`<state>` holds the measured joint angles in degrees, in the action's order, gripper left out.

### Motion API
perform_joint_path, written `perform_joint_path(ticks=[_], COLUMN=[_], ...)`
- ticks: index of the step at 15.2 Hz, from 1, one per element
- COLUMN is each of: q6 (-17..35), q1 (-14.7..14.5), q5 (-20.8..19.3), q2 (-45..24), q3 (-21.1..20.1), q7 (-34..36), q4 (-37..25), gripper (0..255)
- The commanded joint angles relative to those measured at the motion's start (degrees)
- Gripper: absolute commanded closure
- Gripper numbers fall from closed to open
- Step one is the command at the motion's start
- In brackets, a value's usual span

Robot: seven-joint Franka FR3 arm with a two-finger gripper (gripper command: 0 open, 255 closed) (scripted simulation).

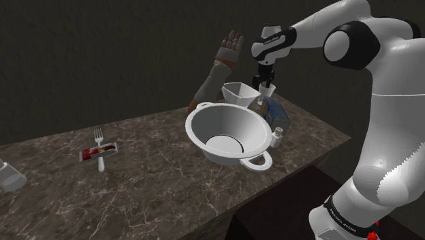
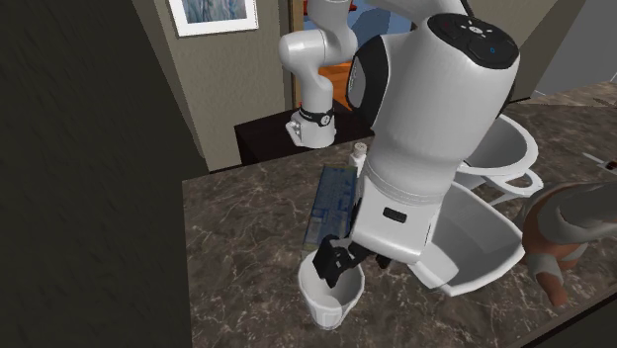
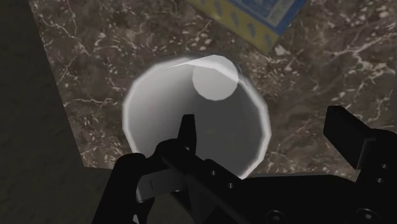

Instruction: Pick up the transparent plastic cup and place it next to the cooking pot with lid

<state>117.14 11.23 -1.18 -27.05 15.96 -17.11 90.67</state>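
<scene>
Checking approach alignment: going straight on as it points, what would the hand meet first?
The cup: the open hand straddles its rim, so likely the cup's floor or wall; depth unclear.

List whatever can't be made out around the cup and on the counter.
Second exterior view: the pot, mostly hidden behind the arm.
Second exterior view: the tips of the gripper, partly hidden by the rim of the cup.
Wrist view: the blue box, cut off by the edge; its print is unreadable.
Shoulder view: a pale object, cut by the left edge; unidentifiable.
</scene>
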Motion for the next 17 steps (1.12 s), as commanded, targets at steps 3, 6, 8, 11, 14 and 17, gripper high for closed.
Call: perform_joint_path(ticks=[3, 6, 8, 11, 14, 17], q6=[1.5, 1.5, 1.5, 1.5, 1.5, 1.5], q1=[0.2, 0.2, 0.2, 0.2, 0.2, 0.2], q5=[0.2, 0.2, 0.2, 0.2, 0.2, 0.2], q2=[-0.9, -0.9, -0.9, -0.9, -0.9, -0.9], q3=[-0.1, -0.1, -0.1, -0.1, -0.1, -0.1], q7=[-0.1, -0.1, -0.1, -0.1, -0.1, -0.1], q4=[0.6, 0.6, 0.6, 0.6, 0.6, 0.5], gripper=[0, 0, 0, 255, 255, 255])
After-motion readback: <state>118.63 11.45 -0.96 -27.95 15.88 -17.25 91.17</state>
